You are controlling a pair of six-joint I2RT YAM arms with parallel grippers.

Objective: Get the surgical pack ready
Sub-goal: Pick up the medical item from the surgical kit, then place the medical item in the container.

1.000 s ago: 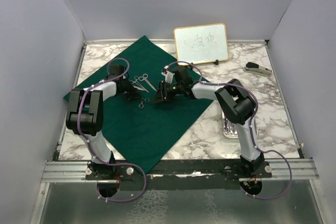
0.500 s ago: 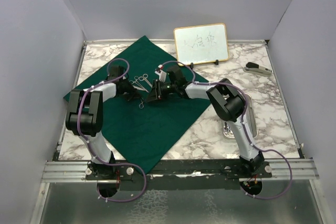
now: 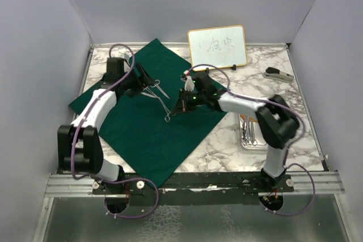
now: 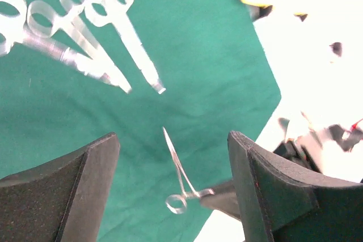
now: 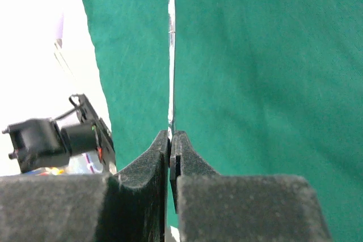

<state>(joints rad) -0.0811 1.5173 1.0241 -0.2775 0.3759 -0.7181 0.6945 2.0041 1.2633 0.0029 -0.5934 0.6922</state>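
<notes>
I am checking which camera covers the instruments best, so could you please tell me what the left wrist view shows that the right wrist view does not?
Only the left wrist view shows the left pincer, wide open, and the loose instruments lying on the cloth. Only the right wrist view shows the right pincer up close, shut on the gripped instrument, which is seen edge-on. Both show the green cloth and that gripped instrument.

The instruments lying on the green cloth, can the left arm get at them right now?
Probably yes. The left gripper hovers open close by the instruments, with nothing between. The right gripper, shut on another instrument, sits off to the side.
</notes>
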